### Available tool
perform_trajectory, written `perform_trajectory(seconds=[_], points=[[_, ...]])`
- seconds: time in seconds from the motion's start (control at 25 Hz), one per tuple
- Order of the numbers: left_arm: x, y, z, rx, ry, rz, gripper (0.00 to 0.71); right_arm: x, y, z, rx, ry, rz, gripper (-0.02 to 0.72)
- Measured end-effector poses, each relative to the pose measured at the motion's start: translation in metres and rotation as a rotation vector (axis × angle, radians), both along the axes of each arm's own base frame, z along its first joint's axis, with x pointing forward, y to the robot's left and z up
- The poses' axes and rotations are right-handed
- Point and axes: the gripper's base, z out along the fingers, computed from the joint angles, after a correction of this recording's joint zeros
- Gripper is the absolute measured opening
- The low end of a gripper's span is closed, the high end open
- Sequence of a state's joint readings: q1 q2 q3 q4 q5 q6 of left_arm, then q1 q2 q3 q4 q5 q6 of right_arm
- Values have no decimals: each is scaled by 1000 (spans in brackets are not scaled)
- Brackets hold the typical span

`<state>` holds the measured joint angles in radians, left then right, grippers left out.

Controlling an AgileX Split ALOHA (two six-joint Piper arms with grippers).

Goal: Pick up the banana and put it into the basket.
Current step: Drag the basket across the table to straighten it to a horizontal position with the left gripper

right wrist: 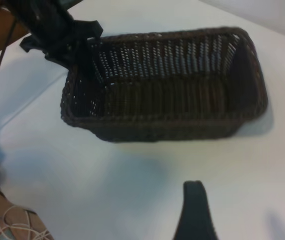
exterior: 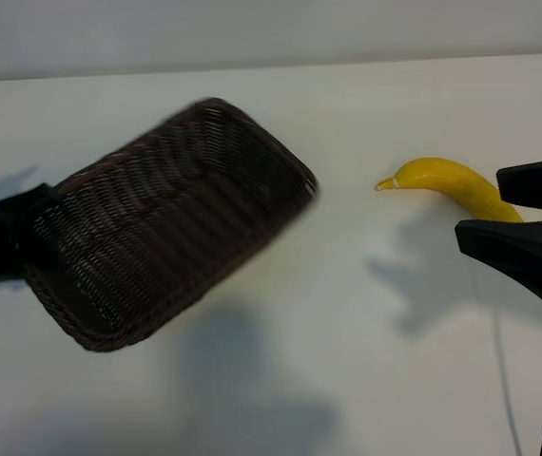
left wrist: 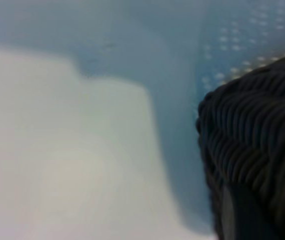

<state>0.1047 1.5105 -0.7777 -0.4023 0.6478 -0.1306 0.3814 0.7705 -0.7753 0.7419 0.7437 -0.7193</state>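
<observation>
Two grippers: left gripper [exterior: 9,237], frame left, fingers clamp the lifted basket [exterior: 171,223]; right gripper [exterior: 528,214], fingers wide, high above the table; no writing.

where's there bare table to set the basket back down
Bare table lies between the lifted basket and the banana, and along the near edge. It is crowded at the far right, where the banana lies and the right gripper hangs open above the table. The left gripper holds the basket's end.
</observation>
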Motion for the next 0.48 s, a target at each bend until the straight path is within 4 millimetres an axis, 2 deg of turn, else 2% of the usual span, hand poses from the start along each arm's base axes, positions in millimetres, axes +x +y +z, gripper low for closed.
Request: perform_trajectory(seconds=[0.36,0.48], points=[[27,-4,57,-26,-92,-229,193,0,0,0,0,0,0,526],[33,-4,66,-16,-117,-302,193,0,0,0,0,0,0,526]])
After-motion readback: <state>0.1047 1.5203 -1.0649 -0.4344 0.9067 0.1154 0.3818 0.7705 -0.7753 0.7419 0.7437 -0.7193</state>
